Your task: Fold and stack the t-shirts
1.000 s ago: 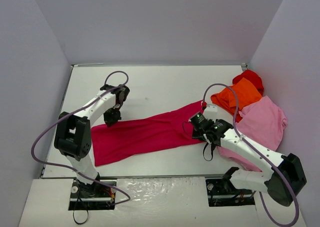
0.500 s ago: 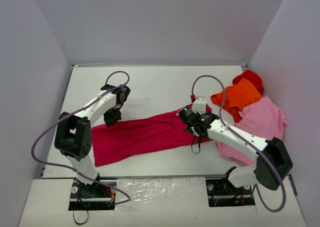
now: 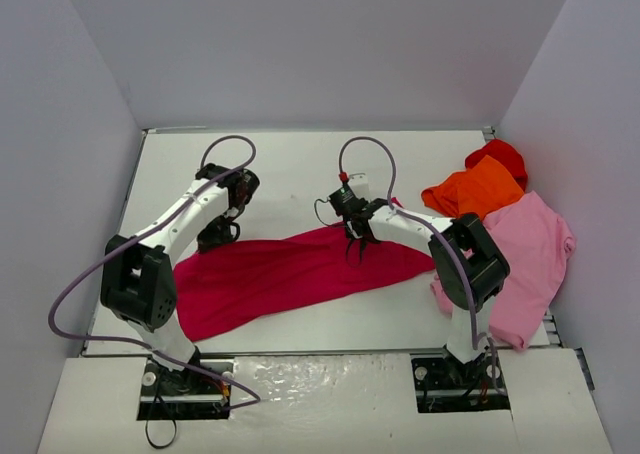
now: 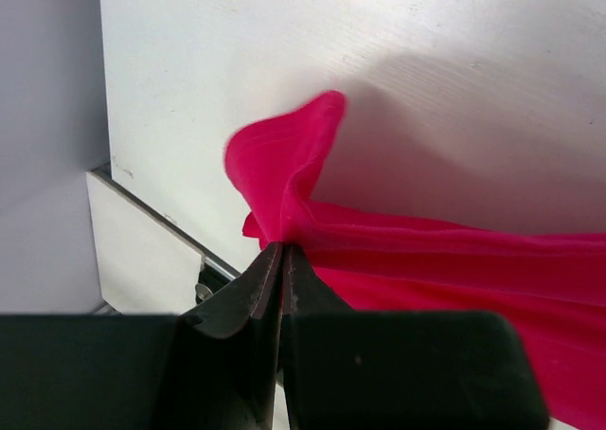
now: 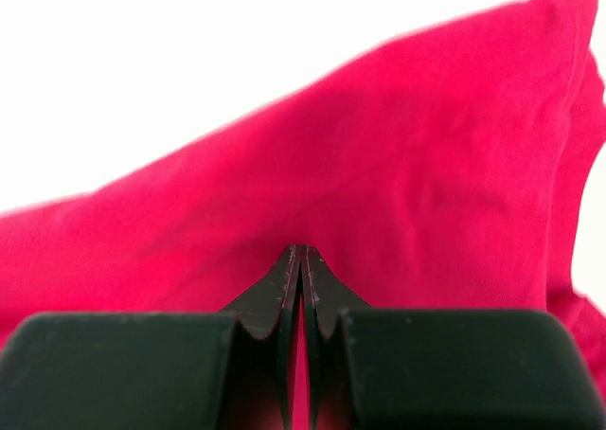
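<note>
We are pinching the crimson t-shirt (image 3: 290,274) with our left claw while it is lying stretched across the middle of the table (image 3: 300,164). Our left gripper (image 4: 282,252) is clamping a raised fold at its left end. Our right gripper (image 5: 301,252) is closed and empty over the cloth, in from its upper edge, further right. Farther back on the right, the light pink t-shirt (image 3: 530,244), orange t-shirt (image 3: 480,189) and bright red t-shirt (image 3: 498,156) are lying heaped, overlapping.
</note>
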Robot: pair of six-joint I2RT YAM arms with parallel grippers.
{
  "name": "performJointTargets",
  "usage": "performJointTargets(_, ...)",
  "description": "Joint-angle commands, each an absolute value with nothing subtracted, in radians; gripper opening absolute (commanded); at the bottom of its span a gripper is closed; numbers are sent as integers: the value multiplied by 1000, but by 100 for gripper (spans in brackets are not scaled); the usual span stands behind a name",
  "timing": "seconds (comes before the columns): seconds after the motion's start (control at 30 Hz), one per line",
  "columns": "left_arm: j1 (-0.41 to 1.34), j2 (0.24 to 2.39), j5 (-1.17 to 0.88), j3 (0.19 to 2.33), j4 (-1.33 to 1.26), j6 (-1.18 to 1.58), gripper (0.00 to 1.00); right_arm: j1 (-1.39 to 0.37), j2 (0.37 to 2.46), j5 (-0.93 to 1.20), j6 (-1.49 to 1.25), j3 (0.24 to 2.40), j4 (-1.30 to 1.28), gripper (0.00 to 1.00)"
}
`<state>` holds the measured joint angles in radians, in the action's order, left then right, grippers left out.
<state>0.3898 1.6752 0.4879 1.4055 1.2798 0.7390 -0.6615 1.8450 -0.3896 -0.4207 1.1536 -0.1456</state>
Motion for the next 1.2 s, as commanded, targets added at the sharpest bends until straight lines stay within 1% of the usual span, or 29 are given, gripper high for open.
performJointTargets(0.0, 420, 1673, 580, 1468, 1402, 791, 0, -604, 1873, -346, -358, 1202, -66, 0)
performJointTargets(0.27, 557, 1842, 808, 1550, 1655, 962, 0, -562, 1952, -278, -336, 1158, -34, 0)
performJointTargets(0.43, 597, 1878, 761, 1498, 1659, 1032, 0, -558, 1963, -263, -333, 1144, -28, 0)
performJointTargets(0.57, 622, 1819, 722, 1509, 1650, 1074, 0, -553, 1959, -258, -327, 1141, -29, 0)
performJointTargets(0.63, 627, 1788, 673, 1510, 1596, 1049, 0, -551, 1959, -251, -327, 1139, -28, 0)
performJointTargets(0.77, 626, 1667, 508, 1472, 1438, 937, 0, -549, 1969, -232, -327, 1132, -29, 0)
performJointTargets(0.83, 624, 1590, 414, 1434, 1330, 910, 0, -548, 1970, -221, -328, 1126, -28, 0)
performJointTargets(0.93, 621, 1532, 263, 1362, 1244, 886, 0, -547, 1959, -217, -330, 1107, -28, 0)
performJointTargets(1.17, 630, 1486, 150, 1248, 1208, 904, 0, -545, 1894, -197, -337, 1052, -29, 0)
